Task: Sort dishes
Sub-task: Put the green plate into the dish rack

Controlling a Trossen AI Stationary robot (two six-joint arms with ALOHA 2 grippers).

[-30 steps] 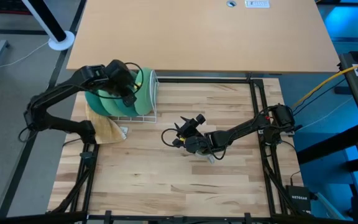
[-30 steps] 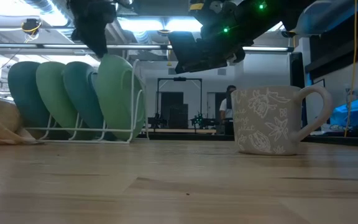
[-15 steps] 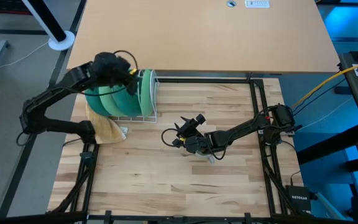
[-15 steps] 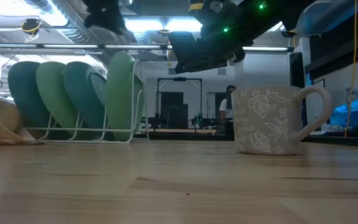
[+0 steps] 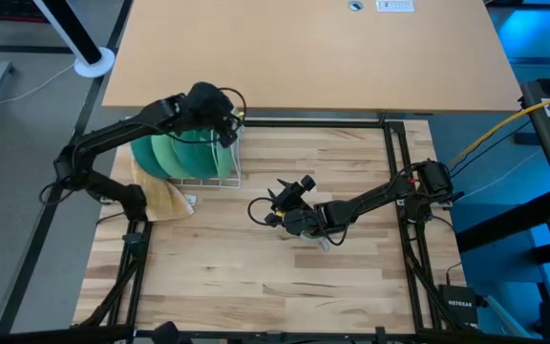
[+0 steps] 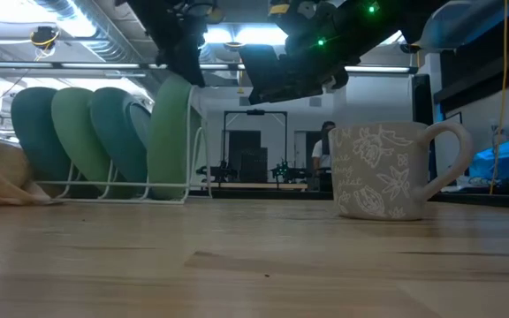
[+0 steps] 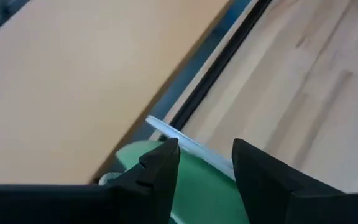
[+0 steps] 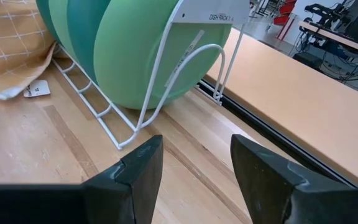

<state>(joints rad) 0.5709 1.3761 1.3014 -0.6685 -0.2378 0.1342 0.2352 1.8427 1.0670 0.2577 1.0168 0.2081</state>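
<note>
- Fingers of the right gripper (image 5: 277, 204) spread apart, empty, hovering beyond the grey mug (image 6: 389, 170) mid-table.
- Left gripper (image 5: 229, 122) fingers parted, astride the last light-green plate (image 6: 171, 139).
- Plates upright in the white rack (image 8: 160, 81).
- Tan cloth (image 5: 163, 199) beside rack.

The left gripper (image 5: 227, 122) has swung from the rack's near side over the now-upright light green plate (image 6: 170, 141) to its far end.

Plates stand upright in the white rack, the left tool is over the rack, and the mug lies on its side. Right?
Not quite: the low view shows the mug standing upright on the table. The plates do stand in the white rack, left tool above them.
</note>
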